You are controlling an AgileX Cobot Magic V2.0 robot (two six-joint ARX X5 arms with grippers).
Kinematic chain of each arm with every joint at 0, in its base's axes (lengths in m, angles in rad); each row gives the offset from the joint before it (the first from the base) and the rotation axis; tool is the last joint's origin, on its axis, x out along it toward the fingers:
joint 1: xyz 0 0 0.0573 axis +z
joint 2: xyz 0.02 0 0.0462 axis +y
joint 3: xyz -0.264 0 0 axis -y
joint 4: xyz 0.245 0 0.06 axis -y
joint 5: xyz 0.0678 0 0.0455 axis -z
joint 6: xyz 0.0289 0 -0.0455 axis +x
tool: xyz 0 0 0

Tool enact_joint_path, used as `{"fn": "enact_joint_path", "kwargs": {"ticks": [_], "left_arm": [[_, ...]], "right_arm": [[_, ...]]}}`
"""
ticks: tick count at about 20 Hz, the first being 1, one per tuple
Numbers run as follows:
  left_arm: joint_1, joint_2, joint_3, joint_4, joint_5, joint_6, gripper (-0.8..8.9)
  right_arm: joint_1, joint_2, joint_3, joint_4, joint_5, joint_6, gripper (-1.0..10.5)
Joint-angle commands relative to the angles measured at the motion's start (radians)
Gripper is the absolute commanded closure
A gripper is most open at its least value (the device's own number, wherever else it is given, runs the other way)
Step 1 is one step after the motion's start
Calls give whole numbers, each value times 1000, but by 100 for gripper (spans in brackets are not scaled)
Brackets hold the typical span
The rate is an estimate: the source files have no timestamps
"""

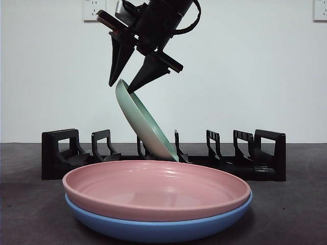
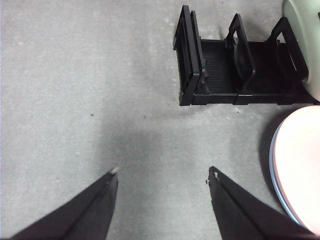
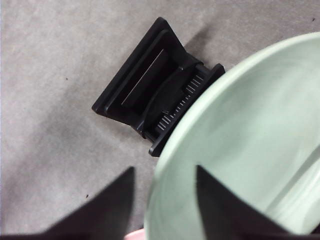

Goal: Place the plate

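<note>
The right gripper (image 1: 121, 88) is closing on the tilted green plate's (image 1: 144, 124) rim, its lower edge sitting in the black rack (image 1: 66, 153).

The left gripper (image 2: 162, 175) is hanging spread.

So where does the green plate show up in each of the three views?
Front view: the green plate leans tilted at centre, lower edge in the black rack, rim between the right pincer's jaws.
Left wrist view: only a sliver at the top right corner, beside the rack.
Right wrist view: it fills the right half.
Shared landmark: the rack.
</note>
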Motion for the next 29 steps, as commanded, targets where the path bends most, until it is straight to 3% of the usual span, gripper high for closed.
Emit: {"fn": "enact_joint_path", "kwargs": {"ticks": [1,7,12,17,19,23,29], "left_arm": [[0,4,17,7,-7,14,523],[0,4,17,6,-25,25,523],[0,4,17,8,-25,25,523],[0,4,17,8,-25,24,523],[0,4,17,8,-25,24,523],[0,5,17,8,-25,24,523],[0,5,17,8,-25,24,523]], "right_arm": [[15,22,31,10,4,11,899],[28,19,76,-28,-14,14,933],[28,19,238,-140,-86,9,933],[34,18,438,-292,-92,-64,933],[47,-7,460,-282,-71,-71,933],[105,-68,458,-281,50,-101,933],[193,-140,457,-223,109,-126,933]]}}
